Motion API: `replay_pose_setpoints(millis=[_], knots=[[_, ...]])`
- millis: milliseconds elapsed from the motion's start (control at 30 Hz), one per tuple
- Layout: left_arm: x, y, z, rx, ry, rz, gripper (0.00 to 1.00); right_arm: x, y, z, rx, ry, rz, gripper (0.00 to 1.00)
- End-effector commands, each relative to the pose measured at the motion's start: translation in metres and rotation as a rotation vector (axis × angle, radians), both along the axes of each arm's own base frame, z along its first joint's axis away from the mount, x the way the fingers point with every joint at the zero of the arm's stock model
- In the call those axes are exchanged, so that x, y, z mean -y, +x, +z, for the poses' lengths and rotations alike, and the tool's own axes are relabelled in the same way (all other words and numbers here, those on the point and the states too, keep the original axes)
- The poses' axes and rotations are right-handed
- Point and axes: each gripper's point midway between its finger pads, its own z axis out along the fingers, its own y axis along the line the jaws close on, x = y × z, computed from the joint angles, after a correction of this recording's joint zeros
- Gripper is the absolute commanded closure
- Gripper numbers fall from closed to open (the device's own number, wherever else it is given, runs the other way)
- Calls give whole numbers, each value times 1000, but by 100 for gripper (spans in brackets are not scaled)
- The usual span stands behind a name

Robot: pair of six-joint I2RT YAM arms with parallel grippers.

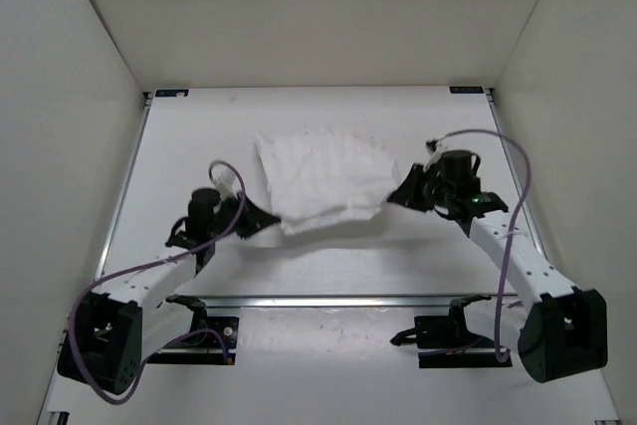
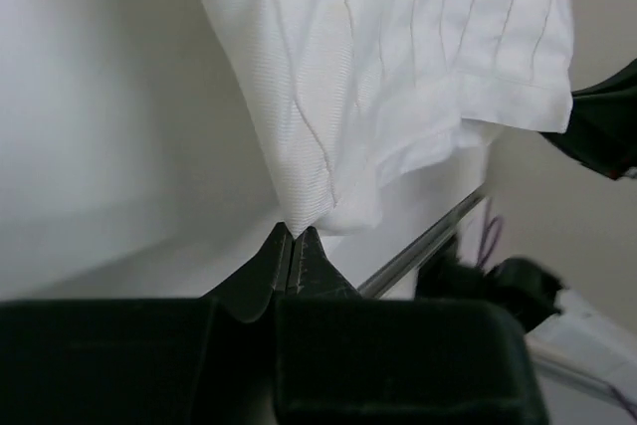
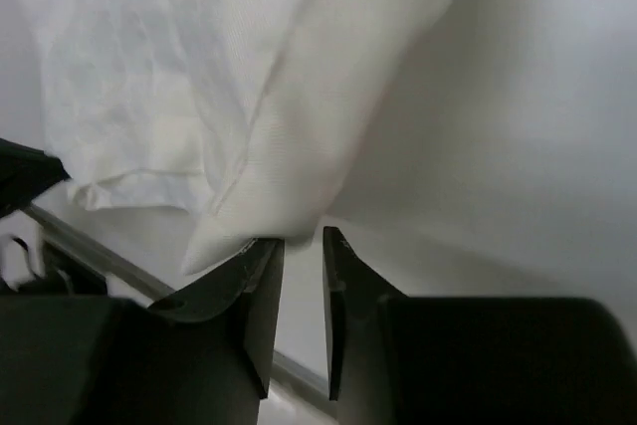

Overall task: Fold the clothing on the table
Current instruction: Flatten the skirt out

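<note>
While slung between both arms at the centre of the top view, shows no finished fold. Item: clothing (image 1: 323,178), white, thin, faint grid of creases; upper part in frame seemingly lying on bench (image 1: 199,146), lower edge lifted clear. Left tool (image 2: 294,234): closed tight on one lower corner of the cloth, at centre of the left wrist view. Right tool (image 3: 301,238): narrow slit between jaws; cloth corner sitting at the tip of the left-hand finger (image 3: 264,291) in the right wrist view; cannot tell whether gripped or merely touched. Done, by estimate: lower edge picked up, one corner surely. Left, by estimate: securing the other corner, carrying the edge over, laying flat, any further folds.
</note>
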Motion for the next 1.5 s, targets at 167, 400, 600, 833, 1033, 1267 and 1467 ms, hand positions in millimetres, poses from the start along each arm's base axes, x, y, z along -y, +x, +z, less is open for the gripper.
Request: replay_pose_setpoints(millis=[167,400,600,833,1033,1267,1467], knots=[[-21,-82,-102,-223,40,65,100,6,-85,-96,-288,-9,0,47],[-28,-90,-107,-210,26,87,100,-7,-88,-108,-296,49,7,44],[-27,-94,-111,-217,20,89,100,-12,-78,-130,-326,-26,10,44],[-28,-92,-109,-219,33,90,100,-23,-59,-132,-313,-55,40,56],[-26,-85,-96,-189,43,78,100,-31,-32,-124,-300,-234,55,82],[-21,-31,-12,-46,79,35,100,-45,7,-22,-106,-238,82,100],[-8,14,169,269,77,-21,100,-36,0,133,165,-176,89,100]])
